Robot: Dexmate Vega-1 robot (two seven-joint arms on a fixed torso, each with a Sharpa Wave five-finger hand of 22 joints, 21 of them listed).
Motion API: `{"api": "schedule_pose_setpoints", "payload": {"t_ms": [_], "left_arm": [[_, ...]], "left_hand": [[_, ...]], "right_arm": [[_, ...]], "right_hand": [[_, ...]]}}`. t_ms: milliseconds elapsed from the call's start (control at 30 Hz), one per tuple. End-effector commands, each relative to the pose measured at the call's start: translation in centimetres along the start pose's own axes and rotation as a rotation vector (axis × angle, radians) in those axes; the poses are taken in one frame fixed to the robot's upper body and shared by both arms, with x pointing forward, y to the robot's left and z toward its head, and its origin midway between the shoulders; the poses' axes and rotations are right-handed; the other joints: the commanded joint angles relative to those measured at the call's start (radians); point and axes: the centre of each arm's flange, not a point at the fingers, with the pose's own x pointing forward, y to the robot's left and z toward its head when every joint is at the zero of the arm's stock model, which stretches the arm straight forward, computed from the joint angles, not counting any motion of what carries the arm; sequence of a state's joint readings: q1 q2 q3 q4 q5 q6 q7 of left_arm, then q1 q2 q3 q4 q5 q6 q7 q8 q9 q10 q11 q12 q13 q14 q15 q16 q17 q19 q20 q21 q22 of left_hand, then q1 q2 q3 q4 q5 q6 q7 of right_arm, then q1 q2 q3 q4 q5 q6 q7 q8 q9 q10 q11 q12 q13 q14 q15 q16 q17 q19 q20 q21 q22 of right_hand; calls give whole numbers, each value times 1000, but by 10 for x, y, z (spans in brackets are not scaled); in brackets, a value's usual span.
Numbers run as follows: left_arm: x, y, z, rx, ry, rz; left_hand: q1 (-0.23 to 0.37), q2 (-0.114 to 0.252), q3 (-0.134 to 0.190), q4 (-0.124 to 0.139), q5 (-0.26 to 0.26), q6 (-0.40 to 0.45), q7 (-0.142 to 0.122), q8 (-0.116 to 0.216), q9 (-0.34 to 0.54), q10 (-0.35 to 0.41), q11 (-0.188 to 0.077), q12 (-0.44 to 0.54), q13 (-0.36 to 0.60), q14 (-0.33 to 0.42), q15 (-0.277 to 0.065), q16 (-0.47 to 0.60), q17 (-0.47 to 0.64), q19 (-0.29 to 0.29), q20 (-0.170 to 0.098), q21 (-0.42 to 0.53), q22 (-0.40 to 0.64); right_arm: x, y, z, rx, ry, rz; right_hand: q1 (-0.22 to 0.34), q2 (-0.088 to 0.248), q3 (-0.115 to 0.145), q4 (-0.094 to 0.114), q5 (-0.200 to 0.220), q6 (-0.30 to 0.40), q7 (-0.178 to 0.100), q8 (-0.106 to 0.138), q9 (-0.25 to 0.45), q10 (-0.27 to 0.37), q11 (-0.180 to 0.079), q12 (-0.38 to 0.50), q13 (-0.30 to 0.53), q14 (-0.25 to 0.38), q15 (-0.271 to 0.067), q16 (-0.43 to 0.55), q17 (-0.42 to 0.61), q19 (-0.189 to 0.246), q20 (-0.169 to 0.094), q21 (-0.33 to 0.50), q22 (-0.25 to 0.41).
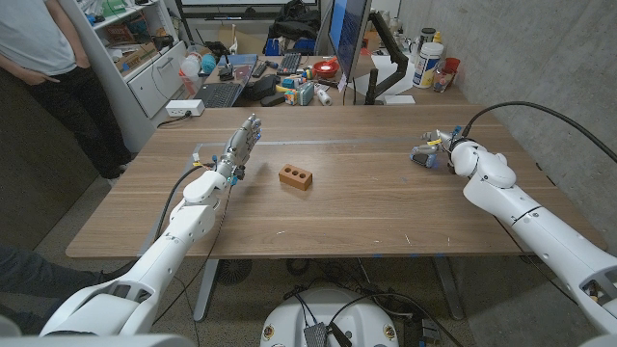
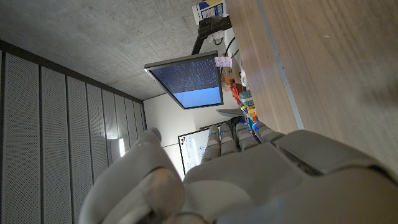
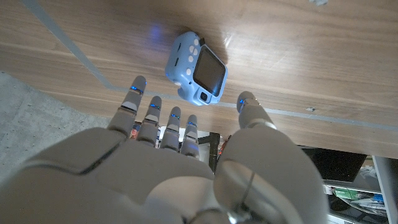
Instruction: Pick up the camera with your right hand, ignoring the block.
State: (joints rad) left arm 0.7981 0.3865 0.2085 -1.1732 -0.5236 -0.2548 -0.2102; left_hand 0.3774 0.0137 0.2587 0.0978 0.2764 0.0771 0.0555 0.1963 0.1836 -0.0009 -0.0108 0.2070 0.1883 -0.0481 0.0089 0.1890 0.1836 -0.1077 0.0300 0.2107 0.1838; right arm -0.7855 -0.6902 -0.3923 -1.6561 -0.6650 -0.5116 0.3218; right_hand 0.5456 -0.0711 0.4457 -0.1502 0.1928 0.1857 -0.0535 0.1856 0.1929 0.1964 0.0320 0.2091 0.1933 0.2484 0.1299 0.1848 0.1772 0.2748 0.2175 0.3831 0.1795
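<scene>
A small light-blue camera [image 3: 198, 71] with a dark screen lies on the wooden table [image 1: 366, 207] near its right side. In the head view the camera [image 1: 421, 155] sits just in front of my right hand [image 1: 443, 145]. My right hand [image 3: 186, 162] hovers over it with fingers and thumb spread, not touching it. The brown block [image 1: 297, 177] with holes lies at the table's middle. My left hand [image 1: 241, 149] stands left of the block, fingers stretched out and holding nothing; the left wrist view shows the palm side of that hand [image 2: 249, 180].
Behind the table stands a cluttered desk with a monitor [image 1: 347, 34], a keyboard [image 1: 220, 93] and bottles [image 1: 429, 66]. A person [image 1: 43, 58] stands at the far left. A concrete wall [image 1: 559, 58] runs along the right side.
</scene>
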Motion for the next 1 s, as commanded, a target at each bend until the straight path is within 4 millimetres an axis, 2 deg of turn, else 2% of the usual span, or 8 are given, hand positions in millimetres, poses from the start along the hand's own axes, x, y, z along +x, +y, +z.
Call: {"api": "schedule_pose_setpoints", "payload": {"t_ms": [33, 700, 1000], "left_arm": [[1, 0, -2, -4, 2, -3], [-2, 1, -8, -8, 22, 8], [-3, 0, -10, -13, 11, 20]], "left_hand": [[4, 9, -1, -2, -1, 8, 0, 6, 4, 2, 1, -2, 5, -5, -2, 1, 3, 1, -9, -3, 1], [9, 14, 0, -4, -1, 13, -2, 6, 4, 3, 3, -2, 5, -3, -3, 1, 3, 0, 0, -3, 1], [12, 16, 0, -5, -2, 19, -3, 8, 4, 9, -3, 0, 5, 0, -3, 3, 3, 1, 3, -3, 1]], "right_arm": [[3, 4, -2, 0, 12, 17], [13, 9, -2, -7, 13, 38], [14, 9, -3, -2, 7, 32]], "right_hand": [[7, -5, 2, -6, 8, 2, -7, 9, 3, 6, 0, 4, 2, 4, -5, 5, 2, 18, -1, -3, 2], [20, -6, 5, -6, 12, 9, -6, 13, 3, 12, -3, 8, 2, 11, -17, 6, 3, 53, -2, 0, 2], [25, 1, 9, -1, 14, 23, -3, 19, 4, 23, -5, 14, 3, 19, -57, 10, 7, 94, -4, 6, 3]]}}
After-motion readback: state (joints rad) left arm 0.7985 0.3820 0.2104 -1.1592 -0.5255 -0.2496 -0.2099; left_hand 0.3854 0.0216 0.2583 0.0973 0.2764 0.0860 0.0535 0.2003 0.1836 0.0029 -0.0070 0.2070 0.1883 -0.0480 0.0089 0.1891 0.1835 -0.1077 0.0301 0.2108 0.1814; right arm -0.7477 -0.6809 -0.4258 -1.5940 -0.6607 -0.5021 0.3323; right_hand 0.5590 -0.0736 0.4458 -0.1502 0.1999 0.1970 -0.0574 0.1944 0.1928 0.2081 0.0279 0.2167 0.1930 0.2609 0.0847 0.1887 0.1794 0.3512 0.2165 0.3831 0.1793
